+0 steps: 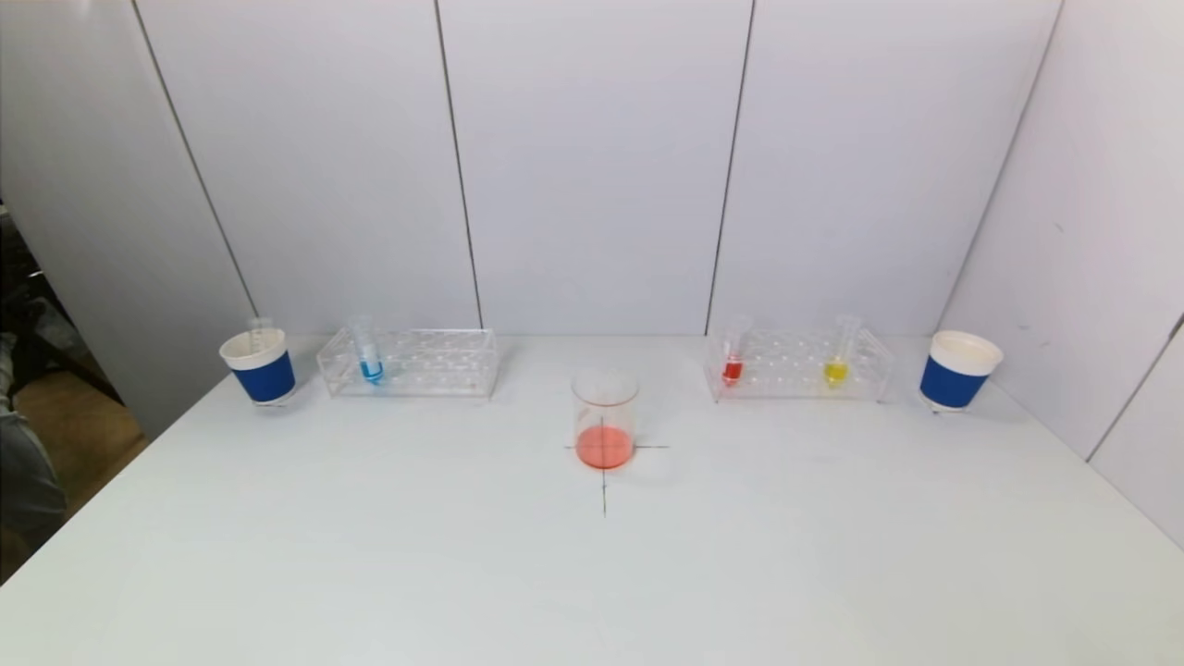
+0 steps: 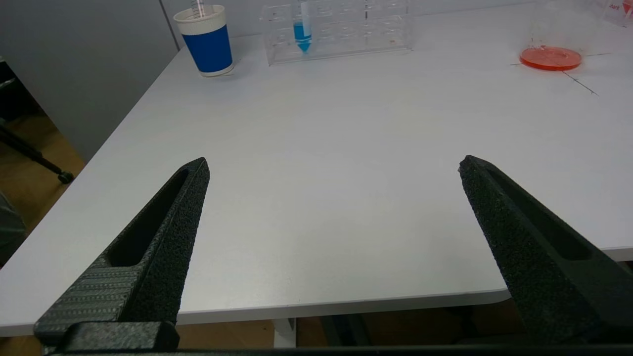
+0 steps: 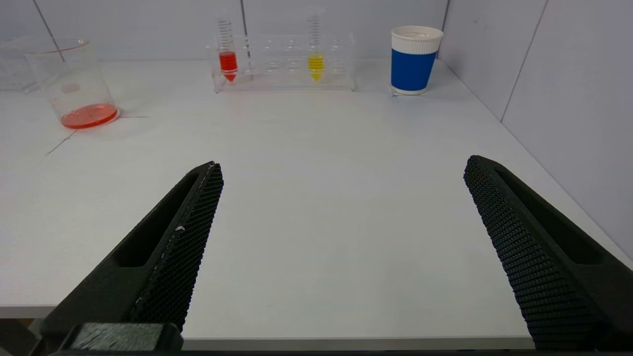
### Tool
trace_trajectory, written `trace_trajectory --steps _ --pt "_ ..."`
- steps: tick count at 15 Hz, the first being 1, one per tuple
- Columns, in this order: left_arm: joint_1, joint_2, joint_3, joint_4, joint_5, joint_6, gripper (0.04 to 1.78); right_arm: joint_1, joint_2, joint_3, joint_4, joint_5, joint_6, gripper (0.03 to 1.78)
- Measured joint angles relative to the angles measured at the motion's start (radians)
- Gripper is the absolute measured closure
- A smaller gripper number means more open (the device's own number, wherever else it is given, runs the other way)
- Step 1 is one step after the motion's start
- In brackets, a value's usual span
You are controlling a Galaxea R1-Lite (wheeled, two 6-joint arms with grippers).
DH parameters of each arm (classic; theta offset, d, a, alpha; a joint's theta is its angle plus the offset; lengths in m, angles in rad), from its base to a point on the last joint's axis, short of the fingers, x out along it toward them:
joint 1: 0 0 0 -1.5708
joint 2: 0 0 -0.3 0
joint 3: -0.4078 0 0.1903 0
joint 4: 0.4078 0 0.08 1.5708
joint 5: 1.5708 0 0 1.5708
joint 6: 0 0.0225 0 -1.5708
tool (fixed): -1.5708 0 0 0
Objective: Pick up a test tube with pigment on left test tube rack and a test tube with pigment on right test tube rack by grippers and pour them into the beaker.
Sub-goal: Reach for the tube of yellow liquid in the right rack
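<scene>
A clear beaker (image 1: 605, 418) with orange-red liquid at its bottom stands on a cross mark at the table's middle. The left clear rack (image 1: 412, 363) holds one tube with blue pigment (image 1: 370, 356), also in the left wrist view (image 2: 302, 27). The right rack (image 1: 800, 363) holds a red tube (image 1: 733, 356) and a yellow tube (image 1: 838, 356), also in the right wrist view (image 3: 227, 57) (image 3: 315, 57). My left gripper (image 2: 334, 165) and right gripper (image 3: 343, 165) are open and empty at the table's near edge, out of the head view.
A blue-and-white paper cup (image 1: 259, 365) with an empty tube in it stands left of the left rack. Another such cup (image 1: 957, 370) stands right of the right rack. Grey walls close the back and right. The table's left edge drops to the floor.
</scene>
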Motion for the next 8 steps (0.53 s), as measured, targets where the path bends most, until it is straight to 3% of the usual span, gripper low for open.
trace_trajectory --steps 8 --pt "0.000 0.000 0.000 0.000 0.000 0.000 0.06 0.000 0.000 0.000 -0.003 -0.001 -0.018 0.04"
